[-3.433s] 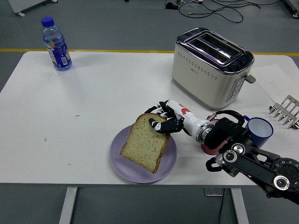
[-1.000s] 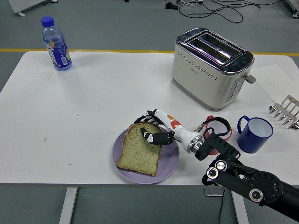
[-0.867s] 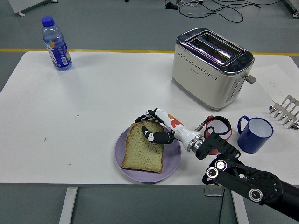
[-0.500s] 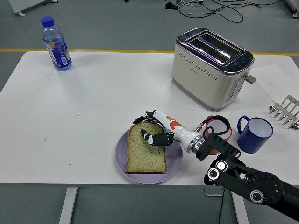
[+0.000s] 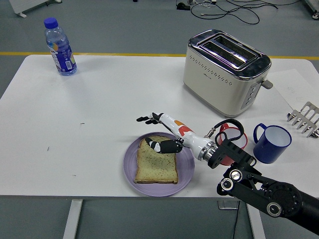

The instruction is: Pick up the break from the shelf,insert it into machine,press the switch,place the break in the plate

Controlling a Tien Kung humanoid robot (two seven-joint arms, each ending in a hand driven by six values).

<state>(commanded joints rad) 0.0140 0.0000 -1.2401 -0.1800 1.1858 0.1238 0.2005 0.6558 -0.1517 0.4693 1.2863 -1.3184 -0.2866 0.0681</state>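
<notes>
Because the last step of the task is asking for the bread in the plate, the slice of bread [image 5: 157, 161] is lying flat inside the purple plate [image 5: 186, 172], near the front edge of the white table [image 5: 99, 119]. It is covering most of the plate, and only a ring of the rim is showing around it. My judgement is that the placing is nearly done and only the letting go is left.

The right hand [image 5: 158, 134] is reaching in from the lower right, and its fingers are spreading wide. The thumb is resting on the top part of the slice, while the other fingers are pointing past the far rim of the plate and holding nothing. I think the hand is opening in this way so that the bread is not lifting up with it when the arm is going away. The left arm is not showing.

Just behind the wrist, a small red object [image 5: 225, 130] is sitting on the table, partly hidden by a black cable. To the right a blue mug [image 5: 271, 143] is standing upright; what is inside I cannot tell. At the right edge a metal rack [image 5: 304, 118] is standing with no bread in it.

Farther back, the toaster [image 5: 225, 70] is standing with both slots showing no bread. At the far left corner a water bottle [image 5: 59, 47] with a blue cap is standing closed.
</notes>
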